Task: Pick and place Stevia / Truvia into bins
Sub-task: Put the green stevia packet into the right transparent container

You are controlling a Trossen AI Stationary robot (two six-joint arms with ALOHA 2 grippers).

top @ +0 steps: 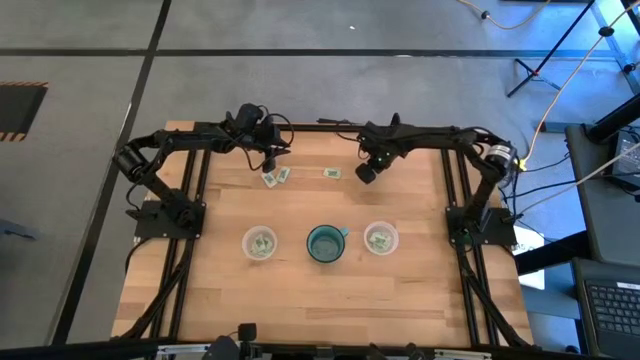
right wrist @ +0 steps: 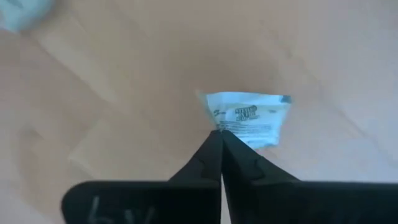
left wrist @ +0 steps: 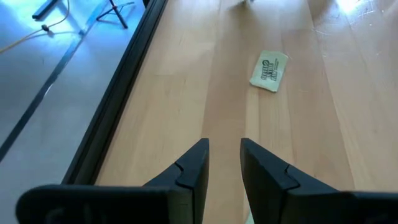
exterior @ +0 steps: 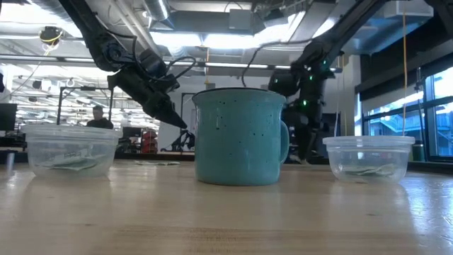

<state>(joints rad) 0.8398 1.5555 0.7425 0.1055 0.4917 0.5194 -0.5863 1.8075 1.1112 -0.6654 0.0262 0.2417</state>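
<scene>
The right pincer [right wrist: 221, 134] pinched a pale green-and-white paper packet [right wrist: 252, 118] at its tips; the left pincer [left wrist: 224, 155] stood parted above the wooden table [left wrist: 186, 93], another packet [left wrist: 268, 70] ahead. Both clear plastic cups [top: 260, 243] [top: 380, 239] held packets.

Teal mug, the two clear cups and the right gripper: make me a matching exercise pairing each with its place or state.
Column one:
1. teal mug
2. left clear cup
3. right clear cup
4. right gripper

Column two:
A. shut on a packet
B. stands between the cups
C. on the left arm's side, packets inside
D. on the right arm's side, packets inside

Pairs: 1-B, 2-C, 3-D, 4-A
</scene>
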